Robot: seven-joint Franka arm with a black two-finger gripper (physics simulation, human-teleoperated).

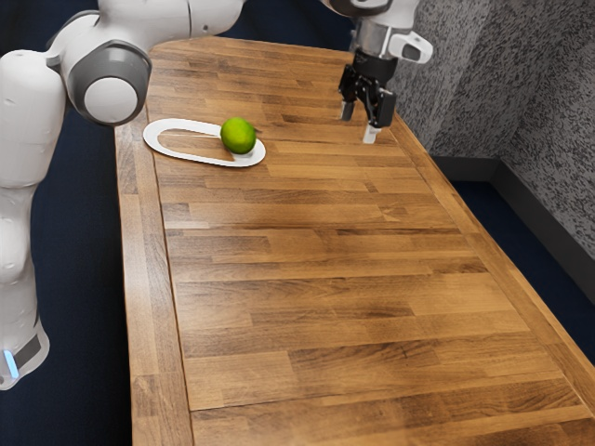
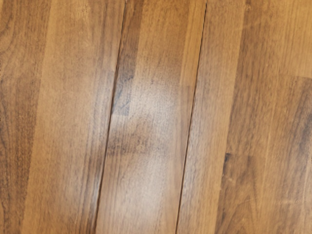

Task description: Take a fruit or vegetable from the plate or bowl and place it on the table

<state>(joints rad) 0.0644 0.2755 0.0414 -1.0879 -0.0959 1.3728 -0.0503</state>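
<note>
Wide table [image 1: 344, 307] separates parted jaws from 1 lime [image 1: 238, 136] near plate [image 1: 253, 156] edge.

The exterior view's edges cut off the arm [image 1: 110, 61] and table [image 1: 344, 260].

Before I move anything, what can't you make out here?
Underside of green fruit: exterior view, hidden by itself.
Plate behind the fruit: exterior view, fruit covers it.
Part of arm: exterior view, cut by top edge.
Near end of table: exterior view, bottom edge.
</note>
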